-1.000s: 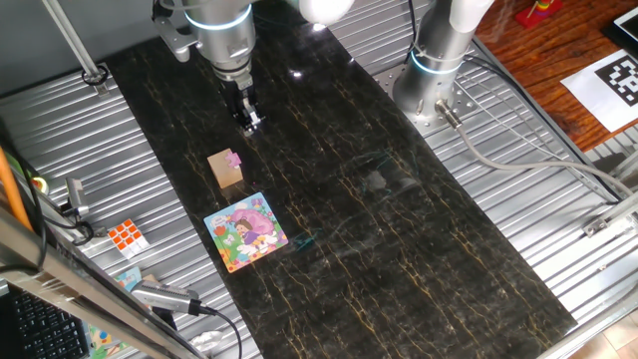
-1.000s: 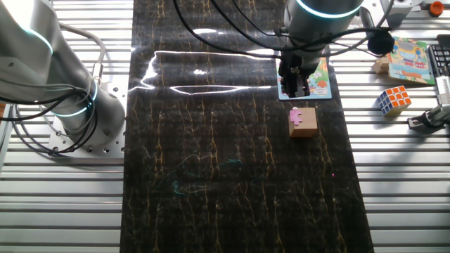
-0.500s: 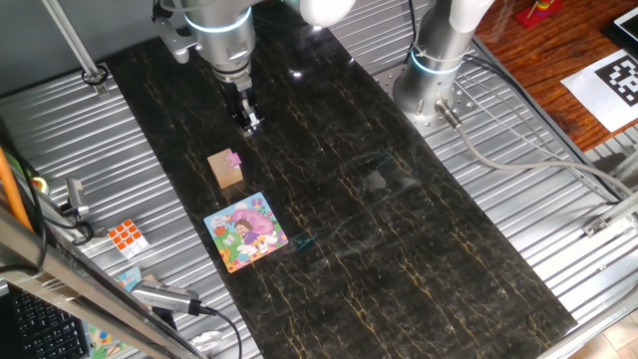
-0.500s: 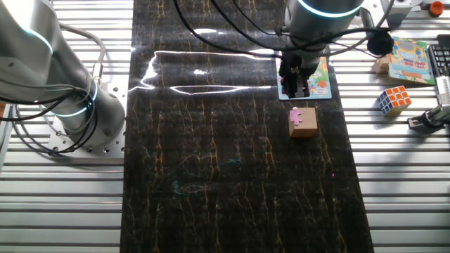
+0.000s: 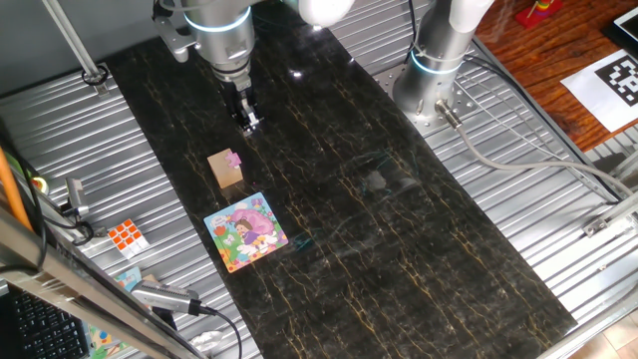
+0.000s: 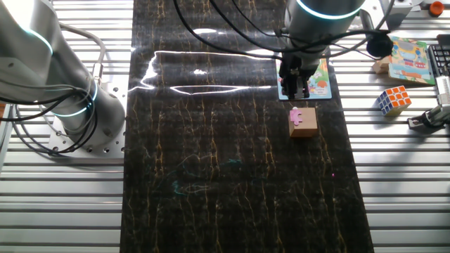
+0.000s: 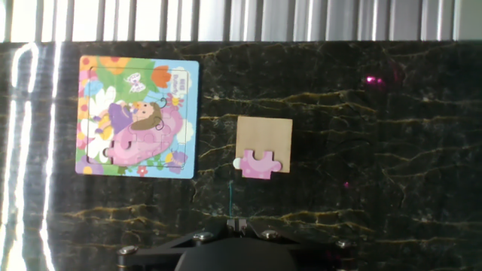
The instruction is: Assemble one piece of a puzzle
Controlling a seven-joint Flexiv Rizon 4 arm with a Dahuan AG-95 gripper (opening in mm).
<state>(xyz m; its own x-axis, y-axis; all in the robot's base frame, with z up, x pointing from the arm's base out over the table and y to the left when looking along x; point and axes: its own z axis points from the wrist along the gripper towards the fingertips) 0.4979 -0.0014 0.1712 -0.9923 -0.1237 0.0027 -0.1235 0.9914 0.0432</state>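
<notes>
While the tool (image 5: 250,122) is held at upper left above the tabletop (image 5: 399,239), empty, its jaws apparently close together, the piece (image 7: 260,163) is seen propped on the tan block (image 7: 264,136), probably for easier pinching; the puzzle (image 7: 138,117) lies beside it.

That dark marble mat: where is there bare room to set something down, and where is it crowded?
The dark mat lies bare over the whole stretch from the puzzle toward the silver arm base. It is crowded at the other end, where the claw hangs near the tan block carrying the pink piece, with the puzzle close beside them.
</notes>
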